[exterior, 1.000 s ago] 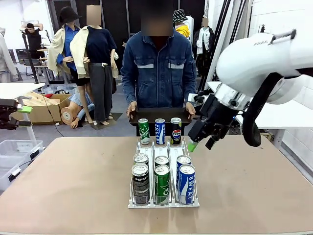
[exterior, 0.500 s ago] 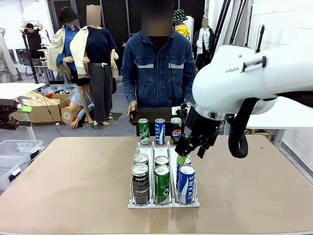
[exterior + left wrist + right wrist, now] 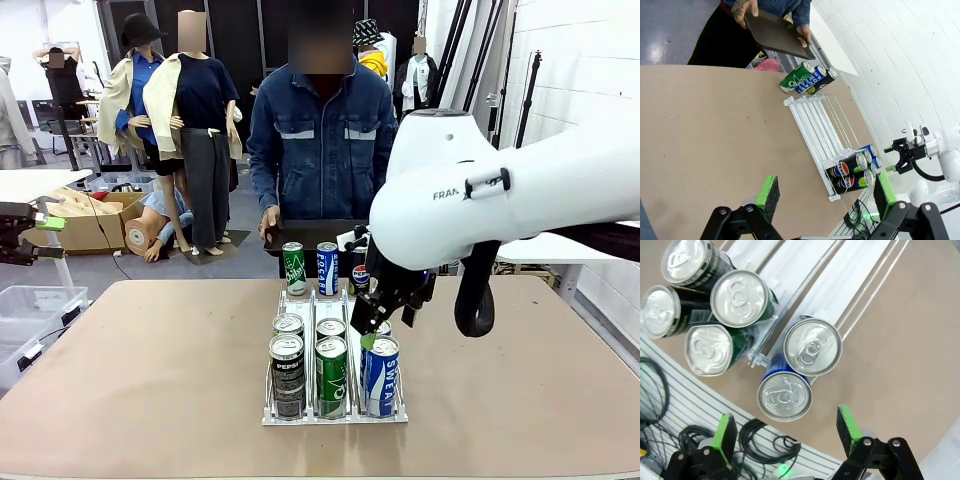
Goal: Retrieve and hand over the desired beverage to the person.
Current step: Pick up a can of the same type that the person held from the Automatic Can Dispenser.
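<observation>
Printed "PEPSI" down the near-left black aluminium can point(image 3: 287, 372); "SWEAT" down the near-right blue aluminium can point(image 3: 382, 376); "Chilsung" along the far green aluminium can point(image 3: 796, 77); "FRAN", cut off, on the white robot arm's casing point(image 3: 455, 192).

My arm point(image 3: 480, 190) is white with dark lettering. My right gripper point(image 3: 372, 335) is black with green pads, and so is my left gripper point(image 3: 826, 196). The table point(image 3: 150, 380) is plain tan and the rack point(image 3: 335, 418) is white. In the rack's near row stand a black can point(image 3: 287, 375) with white letters, a green can point(image 3: 331, 377) and a blue can point(image 3: 381, 377) with white letters, all silver on top. At the far end are a green-and-white can point(image 3: 293, 268), a blue-and-white can point(image 3: 327, 268) and a dark can point(image 3: 359, 276) with a red, white and blue roundel. The person point(image 3: 322, 140) wears blue denim with pale grey chest stripes and holds a black tray point(image 3: 310, 232).
</observation>
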`<state>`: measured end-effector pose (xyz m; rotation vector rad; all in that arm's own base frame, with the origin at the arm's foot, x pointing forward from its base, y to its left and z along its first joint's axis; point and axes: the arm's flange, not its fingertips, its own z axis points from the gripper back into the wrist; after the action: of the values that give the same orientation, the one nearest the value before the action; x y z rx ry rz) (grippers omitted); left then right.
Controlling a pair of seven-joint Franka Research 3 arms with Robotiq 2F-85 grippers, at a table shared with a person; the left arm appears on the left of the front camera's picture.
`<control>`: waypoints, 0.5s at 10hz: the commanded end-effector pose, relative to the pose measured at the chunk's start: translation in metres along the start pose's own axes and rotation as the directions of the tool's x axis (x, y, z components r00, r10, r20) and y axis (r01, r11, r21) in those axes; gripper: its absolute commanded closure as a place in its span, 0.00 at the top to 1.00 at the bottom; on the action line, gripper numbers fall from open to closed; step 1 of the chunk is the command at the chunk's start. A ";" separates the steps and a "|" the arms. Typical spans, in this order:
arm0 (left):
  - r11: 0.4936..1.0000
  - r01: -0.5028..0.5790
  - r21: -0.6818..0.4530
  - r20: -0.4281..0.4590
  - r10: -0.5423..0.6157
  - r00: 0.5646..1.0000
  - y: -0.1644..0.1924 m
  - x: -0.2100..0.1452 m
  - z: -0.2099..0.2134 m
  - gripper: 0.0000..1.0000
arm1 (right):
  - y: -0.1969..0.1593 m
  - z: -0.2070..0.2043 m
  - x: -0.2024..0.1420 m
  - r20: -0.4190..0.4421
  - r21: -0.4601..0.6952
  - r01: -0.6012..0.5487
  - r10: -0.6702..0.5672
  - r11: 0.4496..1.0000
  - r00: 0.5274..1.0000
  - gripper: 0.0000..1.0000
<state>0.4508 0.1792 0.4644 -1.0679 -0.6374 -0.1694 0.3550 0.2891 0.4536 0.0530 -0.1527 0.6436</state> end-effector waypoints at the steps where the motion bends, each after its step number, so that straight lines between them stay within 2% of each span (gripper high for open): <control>1: 1.000 -0.001 0.006 -0.003 0.001 1.000 0.000 0.000 0.002 1.00 | 0.010 -0.008 0.011 -0.002 -0.053 0.015 -0.015 0.998 1.000 1.00; 3: 1.000 -0.001 0.006 -0.003 0.001 1.000 0.000 0.000 0.002 1.00 | 0.008 -0.010 0.017 -0.020 -0.055 0.024 -0.025 0.998 0.999 1.00; 5: 1.000 -0.001 0.006 -0.003 0.001 1.000 0.000 0.000 0.002 1.00 | 0.005 -0.010 0.019 -0.051 -0.004 0.028 -0.028 1.000 0.998 1.00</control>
<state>0.4508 0.1793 0.4643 -1.0679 -0.6372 -0.1691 0.3642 0.3004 0.4436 0.0242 -0.1293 0.6333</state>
